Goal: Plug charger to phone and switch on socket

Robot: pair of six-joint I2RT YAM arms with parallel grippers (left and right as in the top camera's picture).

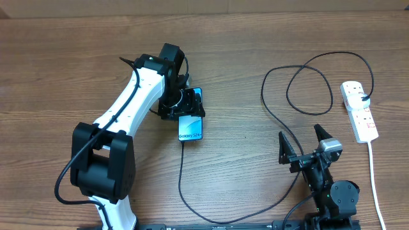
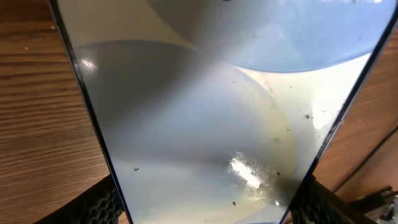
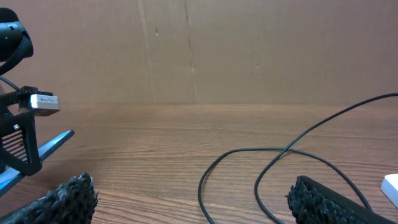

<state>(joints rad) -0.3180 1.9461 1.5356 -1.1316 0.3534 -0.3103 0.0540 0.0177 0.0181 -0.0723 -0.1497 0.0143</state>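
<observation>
The phone (image 1: 190,126) is held above the table, left of centre, with its blue-and-white screen up. My left gripper (image 1: 185,105) is shut on its middle. In the left wrist view the screen (image 2: 205,124) fills the frame, and both black finger pads (image 2: 208,208) press on its side edges. The charger, a thin black cable (image 1: 181,185), runs from the phone's near edge in a long loop to a black plug in the socket (image 1: 359,112). I cannot tell whether its tip is seated in the phone. My right gripper (image 1: 303,142) is open and empty, raised over the table (image 3: 193,199), with cable loops (image 3: 211,171) ahead of it.
The white power strip's cord (image 1: 374,179) runs down the right side to the front edge. A corner of the strip (image 3: 392,186) shows in the right wrist view. A cardboard wall (image 3: 199,50) stands behind the table. The left arm's body (image 1: 102,160) fills the front left.
</observation>
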